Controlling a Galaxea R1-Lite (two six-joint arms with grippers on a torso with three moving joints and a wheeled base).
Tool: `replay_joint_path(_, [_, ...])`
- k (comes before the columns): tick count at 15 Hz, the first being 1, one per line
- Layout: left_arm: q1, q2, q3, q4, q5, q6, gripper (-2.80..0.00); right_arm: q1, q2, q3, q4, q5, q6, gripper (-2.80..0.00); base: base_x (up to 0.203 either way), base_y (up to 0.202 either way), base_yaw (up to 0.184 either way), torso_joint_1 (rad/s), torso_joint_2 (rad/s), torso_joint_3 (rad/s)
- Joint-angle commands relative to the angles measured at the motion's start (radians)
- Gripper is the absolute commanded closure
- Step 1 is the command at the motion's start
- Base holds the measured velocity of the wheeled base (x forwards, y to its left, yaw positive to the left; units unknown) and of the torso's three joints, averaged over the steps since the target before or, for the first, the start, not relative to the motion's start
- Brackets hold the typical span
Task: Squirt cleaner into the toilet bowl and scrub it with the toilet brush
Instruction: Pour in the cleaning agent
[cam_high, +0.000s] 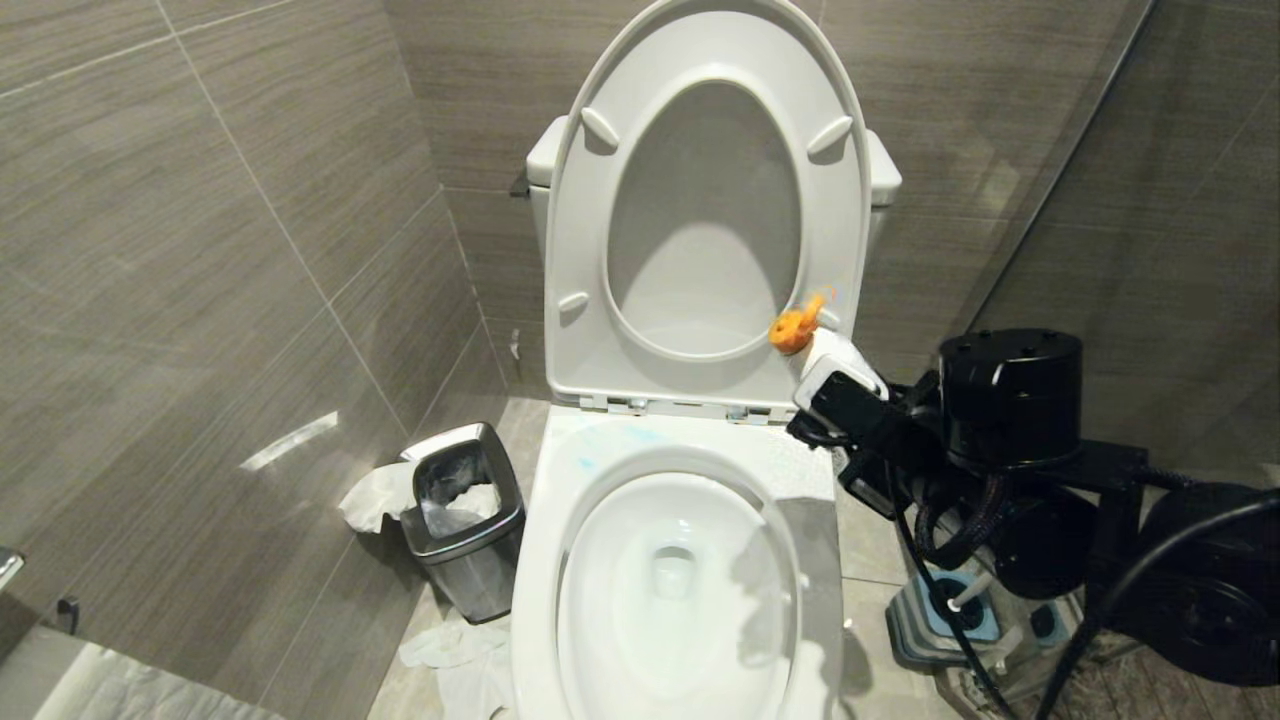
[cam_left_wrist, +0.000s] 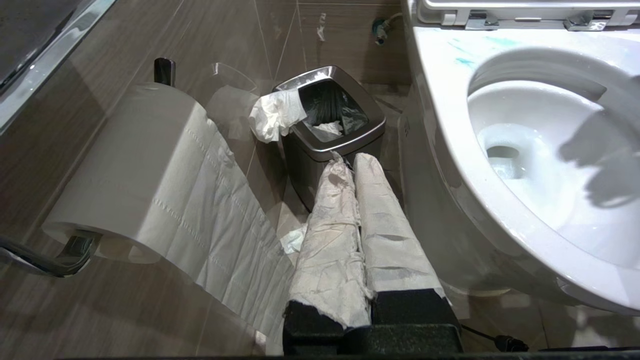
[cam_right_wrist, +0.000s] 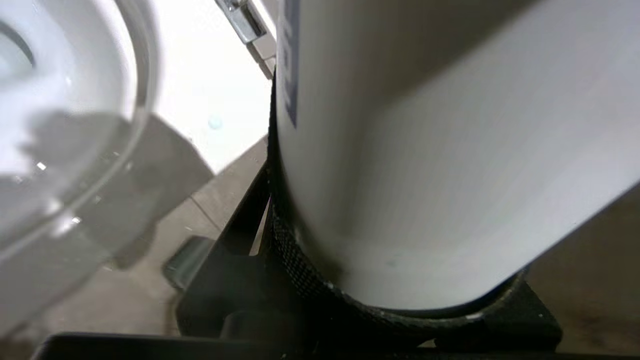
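The white toilet bowl stands open in front of me, its seat and lid raised against the tank. Thin blue smears of cleaner mark the back rim, also seen in the left wrist view. My right gripper is shut on a white cleaner bottle with an orange cap, held beside the hinge at the bowl's right; the bottle fills the right wrist view. The toilet brush handle stands in its blue-grey holder on the floor, half hidden behind my right arm. My left gripper, its fingers wrapped in pale covering, is shut and empty, low at the bowl's left.
A small steel waste bin with crumpled tissue stands left of the toilet, close ahead of my left gripper. Tissue lies on the floor. A toilet paper roll hangs on the left wall. A glass partition bounds the right.
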Motion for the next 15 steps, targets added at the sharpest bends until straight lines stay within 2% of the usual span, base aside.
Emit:
replay_joint_path(1, [0.0,0.002,0.0,0.0,-0.001,0.0,0.0,-0.001,0.03,-0.016,-0.003,-0.012,-0.093,0.0,0.0,0.0,0.0,0.0,0.0,0.0])
replay_joint_path(3, [0.0,0.002,0.0,0.0,-0.001,0.0,0.0,-0.002,0.046,-0.042,-0.003,-0.04,-0.164,0.0,0.0,0.0,0.0,0.0,0.0,0.0])
replay_joint_path(6, [0.0,0.002,0.0,0.0,-0.001,0.0,0.0,-0.004,0.049,-0.058,-0.001,-0.043,-0.297,0.0,0.0,0.0,0.0,0.0,0.0,0.0])
replay_joint_path(12, [0.0,0.002,0.0,0.0,-0.001,0.0,0.0,-0.005,0.071,-0.083,-0.001,-0.051,-0.484,0.0,0.0,0.0,0.0,0.0,0.0,0.0])
replay_joint_path(15, [0.0,0.002,0.0,0.0,0.0,0.0,0.0,-0.006,0.07,-0.094,-0.003,-0.051,-0.612,0.0,0.0,0.0,0.0,0.0,0.0,0.0])
